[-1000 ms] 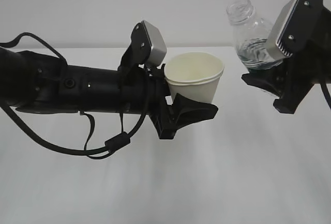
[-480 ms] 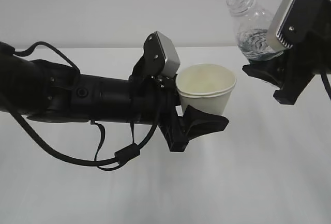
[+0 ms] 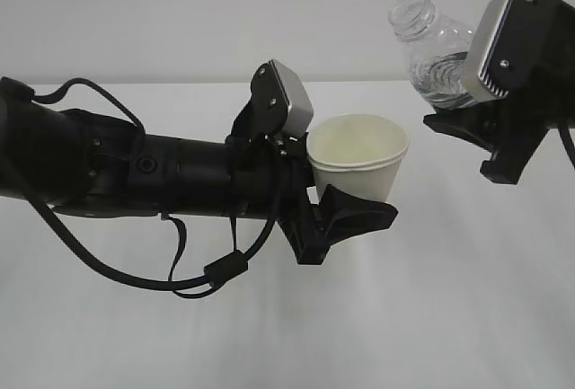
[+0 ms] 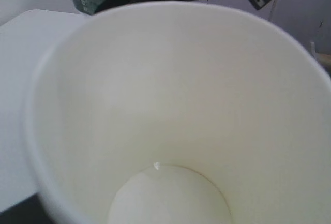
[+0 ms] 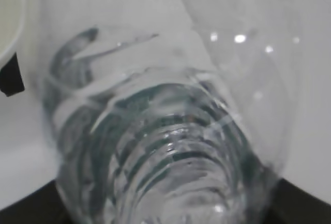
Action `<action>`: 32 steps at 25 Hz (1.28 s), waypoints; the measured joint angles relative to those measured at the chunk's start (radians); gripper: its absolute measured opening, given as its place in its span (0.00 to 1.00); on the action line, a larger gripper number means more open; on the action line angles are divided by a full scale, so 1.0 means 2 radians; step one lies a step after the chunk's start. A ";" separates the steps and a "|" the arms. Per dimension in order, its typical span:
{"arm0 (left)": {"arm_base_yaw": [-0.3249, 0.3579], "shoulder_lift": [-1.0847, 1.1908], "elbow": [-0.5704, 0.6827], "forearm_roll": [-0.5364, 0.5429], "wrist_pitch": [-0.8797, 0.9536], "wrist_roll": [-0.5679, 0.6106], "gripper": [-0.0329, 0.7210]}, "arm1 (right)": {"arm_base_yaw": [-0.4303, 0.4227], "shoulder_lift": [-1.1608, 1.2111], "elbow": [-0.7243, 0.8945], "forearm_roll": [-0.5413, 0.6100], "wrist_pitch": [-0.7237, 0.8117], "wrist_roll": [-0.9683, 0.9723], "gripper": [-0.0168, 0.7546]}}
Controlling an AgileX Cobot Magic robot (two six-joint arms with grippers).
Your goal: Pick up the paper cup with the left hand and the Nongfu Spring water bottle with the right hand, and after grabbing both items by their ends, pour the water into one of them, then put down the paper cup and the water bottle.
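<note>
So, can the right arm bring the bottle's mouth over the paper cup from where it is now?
Probably yes. The bottle, held in the right pincer, leans toward the paper cup in the left pincer, and only open air shows between them.

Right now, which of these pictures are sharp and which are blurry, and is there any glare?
Exterior view: sharp, evenly lit, soft shadows on the white table. Left wrist view: the paper cup fills the frame, soft-focused, one small glint at its bottom. Right wrist view: the water bottle is close and blurred, with bright specular spots on its plastic.
</note>
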 joint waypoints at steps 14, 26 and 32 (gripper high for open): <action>0.000 0.000 0.000 0.000 -0.001 0.002 0.65 | 0.000 0.000 0.000 0.000 0.024 -0.069 0.60; 0.000 0.000 0.000 0.000 -0.001 0.008 0.65 | 0.000 0.000 0.000 0.000 0.027 -0.132 0.60; 0.000 0.000 0.000 0.000 -0.001 0.010 0.65 | 0.000 0.000 0.000 0.000 0.038 -0.145 0.60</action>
